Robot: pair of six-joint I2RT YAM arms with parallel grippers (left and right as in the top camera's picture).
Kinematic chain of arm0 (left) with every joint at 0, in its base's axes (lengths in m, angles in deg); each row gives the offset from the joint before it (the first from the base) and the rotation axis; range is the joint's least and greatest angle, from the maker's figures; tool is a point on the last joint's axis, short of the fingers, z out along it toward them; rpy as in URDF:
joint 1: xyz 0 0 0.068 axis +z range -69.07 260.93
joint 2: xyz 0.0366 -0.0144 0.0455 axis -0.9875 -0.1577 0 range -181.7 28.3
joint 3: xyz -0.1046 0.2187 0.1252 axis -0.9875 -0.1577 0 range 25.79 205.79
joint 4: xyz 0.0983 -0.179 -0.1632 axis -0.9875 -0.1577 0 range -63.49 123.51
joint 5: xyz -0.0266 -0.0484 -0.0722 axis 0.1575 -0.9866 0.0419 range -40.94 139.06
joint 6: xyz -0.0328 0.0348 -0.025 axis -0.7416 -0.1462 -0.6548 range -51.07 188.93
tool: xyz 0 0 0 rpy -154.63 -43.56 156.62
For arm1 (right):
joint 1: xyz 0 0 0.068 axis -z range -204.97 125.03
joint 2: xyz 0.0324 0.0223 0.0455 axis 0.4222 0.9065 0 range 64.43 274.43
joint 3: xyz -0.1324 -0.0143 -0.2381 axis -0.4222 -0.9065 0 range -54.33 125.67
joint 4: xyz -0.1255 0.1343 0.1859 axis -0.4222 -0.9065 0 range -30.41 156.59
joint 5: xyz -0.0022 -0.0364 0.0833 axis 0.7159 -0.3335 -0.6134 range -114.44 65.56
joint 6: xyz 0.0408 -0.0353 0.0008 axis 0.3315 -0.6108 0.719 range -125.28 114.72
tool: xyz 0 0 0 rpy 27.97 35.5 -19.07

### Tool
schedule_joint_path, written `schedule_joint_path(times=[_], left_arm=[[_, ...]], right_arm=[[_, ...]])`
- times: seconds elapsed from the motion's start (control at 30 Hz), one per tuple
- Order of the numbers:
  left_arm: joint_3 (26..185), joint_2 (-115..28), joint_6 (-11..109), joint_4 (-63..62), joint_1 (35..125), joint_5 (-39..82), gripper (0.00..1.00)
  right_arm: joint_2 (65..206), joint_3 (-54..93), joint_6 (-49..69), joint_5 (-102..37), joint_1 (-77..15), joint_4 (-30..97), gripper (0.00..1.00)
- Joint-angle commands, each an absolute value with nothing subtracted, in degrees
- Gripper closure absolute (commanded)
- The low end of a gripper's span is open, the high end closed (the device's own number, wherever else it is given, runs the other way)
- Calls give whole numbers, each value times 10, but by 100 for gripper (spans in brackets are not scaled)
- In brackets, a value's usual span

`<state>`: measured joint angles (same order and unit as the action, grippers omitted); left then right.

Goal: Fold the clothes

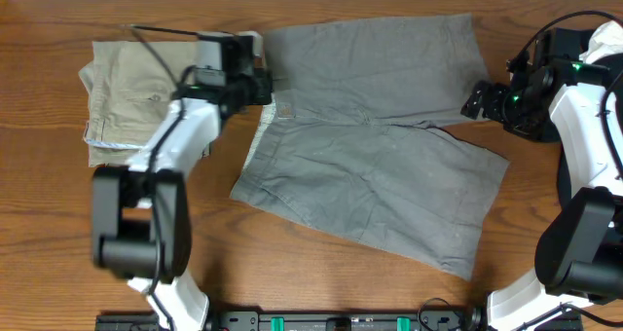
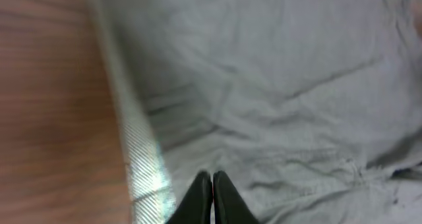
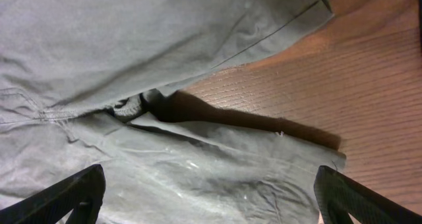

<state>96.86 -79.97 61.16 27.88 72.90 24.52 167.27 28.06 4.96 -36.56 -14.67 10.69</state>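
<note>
The clothes, a pair of mid-grey shorts (image 1: 370, 146), lie spread flat on the wooden table with both legs pointing right. My left gripper (image 1: 265, 86) hovers at the waistband on their left edge. In the left wrist view its fingers (image 2: 212, 188) are pressed together over the grey cloth (image 2: 277, 85), with nothing visible between them. My right gripper (image 1: 477, 102) is at the hem of the upper leg. In the right wrist view it (image 3: 214, 204) stands wide open above the grey cloth (image 3: 132, 46) near the crotch gap, holding nothing.
A folded khaki-beige pair of trousers (image 1: 127, 88) lies at the far left, just behind my left arm. Bare wood table (image 1: 321, 273) shows in front of the shorts and to their right (image 3: 369, 85).
</note>
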Motion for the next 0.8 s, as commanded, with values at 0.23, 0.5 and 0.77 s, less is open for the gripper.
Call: schedule_joint_path(times=[0.23, 0.5, 0.77], left_arm=[[965, -904, 611, 347, 714, 230, 94], [965, -925, 613, 340, 720, 340, 91], [965, -925, 592, 334, 732, 369, 90]], right_arm=[[1663, 277, 54, -366, -149, 106, 1], [1663, 277, 54, -366, -149, 106, 1], [1663, 277, 54, -366, -149, 106, 1]])
